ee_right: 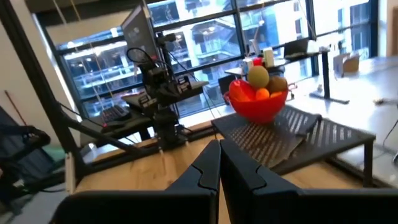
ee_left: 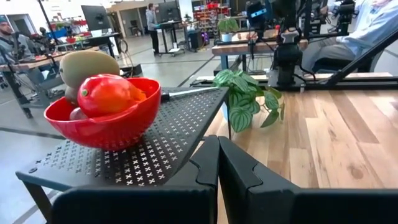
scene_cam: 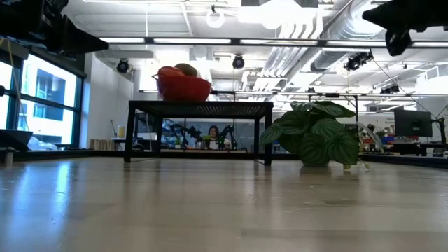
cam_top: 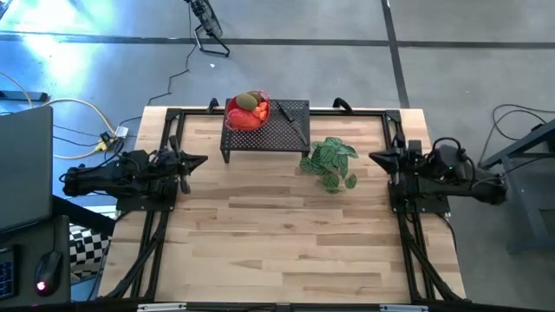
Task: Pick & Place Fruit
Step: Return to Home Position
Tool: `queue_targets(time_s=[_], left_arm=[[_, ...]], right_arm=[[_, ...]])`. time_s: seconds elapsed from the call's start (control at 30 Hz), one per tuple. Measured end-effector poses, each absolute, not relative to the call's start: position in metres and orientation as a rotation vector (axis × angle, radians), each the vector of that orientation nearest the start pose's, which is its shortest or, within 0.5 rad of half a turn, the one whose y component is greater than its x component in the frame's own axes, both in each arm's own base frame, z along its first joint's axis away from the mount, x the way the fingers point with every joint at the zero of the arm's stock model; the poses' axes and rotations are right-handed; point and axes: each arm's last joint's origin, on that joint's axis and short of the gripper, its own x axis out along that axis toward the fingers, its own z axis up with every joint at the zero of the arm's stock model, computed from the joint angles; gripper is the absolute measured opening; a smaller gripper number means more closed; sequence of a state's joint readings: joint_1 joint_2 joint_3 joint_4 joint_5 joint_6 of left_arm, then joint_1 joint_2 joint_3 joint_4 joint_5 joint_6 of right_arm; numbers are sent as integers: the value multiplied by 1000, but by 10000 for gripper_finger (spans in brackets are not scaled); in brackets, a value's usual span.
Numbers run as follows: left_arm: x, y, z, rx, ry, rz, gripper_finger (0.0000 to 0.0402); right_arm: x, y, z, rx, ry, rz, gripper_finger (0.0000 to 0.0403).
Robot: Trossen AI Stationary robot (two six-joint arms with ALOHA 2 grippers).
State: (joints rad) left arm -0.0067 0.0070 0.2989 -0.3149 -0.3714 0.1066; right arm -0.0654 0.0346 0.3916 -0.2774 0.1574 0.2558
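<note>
Closest to us, the left gripper (ee_left: 218,146) shows its two fingers pressed together, and the right gripper (ee_right: 219,152) matches; the two arms sit at opposite table (cam_top: 286,243) edges. We count one red bowl (ee_left: 109,132) on one black shelf (ee_left: 168,134), heaped with the fruit (ee_left: 104,93): a glossy red piece, a brown oval, an orange bit. Where the left wrist view shows one oval, the right wrist view shows two. From above, the knife (cam_top: 292,123) lies on the shelf, and one plant (cam_top: 330,162) stands nearby.

Glossy red fruit (ee_left: 104,94) is filling a shiny plastic bowl (ee_left: 106,134) on a matt perforated metal shelf (ee_left: 168,130). The wooden tabletop (ee_left: 336,143) is looking smooth.
</note>
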Motion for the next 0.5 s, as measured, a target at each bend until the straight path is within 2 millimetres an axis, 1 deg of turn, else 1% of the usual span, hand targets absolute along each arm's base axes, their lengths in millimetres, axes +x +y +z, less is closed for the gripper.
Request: queue_targets(time_s=[0.1, 0.27, 0.5], left_arm=[[68, 10, 231, 113, 41, 363, 0], [68, 10, 231, 137, 45, 362, 0], [69, 8, 231, 139, 46, 286, 0]], right_arm=[[58, -8, 259, 294, -128, -208, 2], [69, -9, 242, 275, -129, -199, 2], [86, -9, 208, 290, -110, -177, 2]])
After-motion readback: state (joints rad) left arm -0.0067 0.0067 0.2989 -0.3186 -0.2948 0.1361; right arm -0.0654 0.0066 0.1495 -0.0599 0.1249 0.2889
